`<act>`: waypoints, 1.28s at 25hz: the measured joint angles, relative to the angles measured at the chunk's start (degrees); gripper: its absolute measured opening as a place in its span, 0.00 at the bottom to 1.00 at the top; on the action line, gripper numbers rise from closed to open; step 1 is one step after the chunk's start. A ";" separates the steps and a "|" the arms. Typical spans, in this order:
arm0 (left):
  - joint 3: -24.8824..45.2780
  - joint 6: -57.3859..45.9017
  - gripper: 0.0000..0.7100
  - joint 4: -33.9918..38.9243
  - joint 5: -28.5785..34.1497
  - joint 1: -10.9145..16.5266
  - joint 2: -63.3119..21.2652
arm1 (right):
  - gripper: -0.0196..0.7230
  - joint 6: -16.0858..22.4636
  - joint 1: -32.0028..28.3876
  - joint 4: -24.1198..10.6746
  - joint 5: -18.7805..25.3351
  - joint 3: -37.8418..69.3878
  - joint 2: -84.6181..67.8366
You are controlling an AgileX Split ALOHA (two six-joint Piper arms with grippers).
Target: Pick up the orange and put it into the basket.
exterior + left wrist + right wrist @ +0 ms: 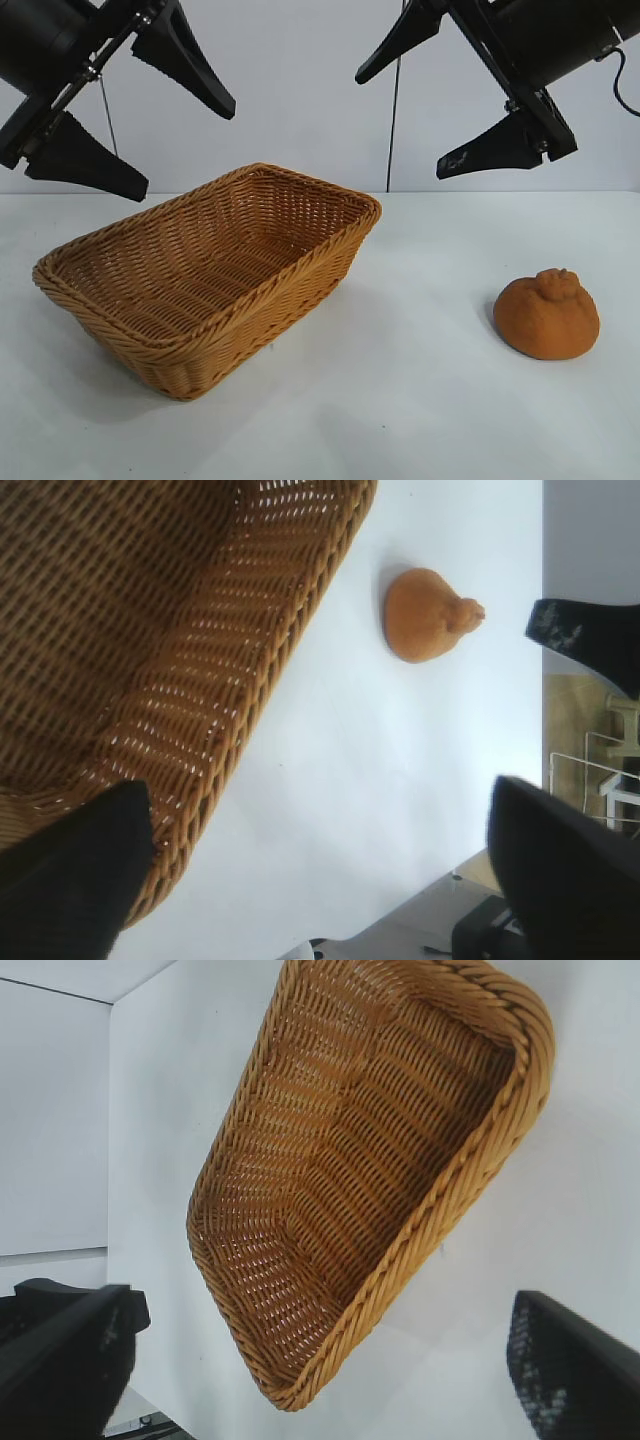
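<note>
Both jaws gape empty; right gripper (pixel 470 110) hangs nearer the orange (pixel 547 314) by the tabletop's right edge, left gripper (pixel 150 125) above the basket (pixel 330 255).

Knobbly orange (pixel 547 315) on table, well apart from wicker basket (pixel 300 272) (seemingly empty)

The desk (pixel 400 400) is a flat, plain white surface that extends back to a white wall. Two items rest directly on it. The basket (pixel 215 275), a rectangular tan wicker container with sloping sides and a braided rim, stands upright on the left half, set at an angle to the front edge. The orange (pixel 547 313), a rounded orange-brown lump with a knobbly bump on top, sits on the right half, well apart from the basket. Each item casts a soft shadow on the desk.
</note>
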 joint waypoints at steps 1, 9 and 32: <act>0.00 0.00 0.91 0.00 0.00 0.00 0.00 | 0.96 0.00 0.00 0.00 0.00 0.00 0.00; 0.00 0.00 0.91 0.00 0.00 0.00 0.00 | 0.96 0.00 0.00 0.00 0.00 0.00 0.00; 0.00 -1.48 0.91 0.88 -2.95 0.74 -1.08 | 0.96 0.00 0.00 0.00 -0.06 0.00 0.00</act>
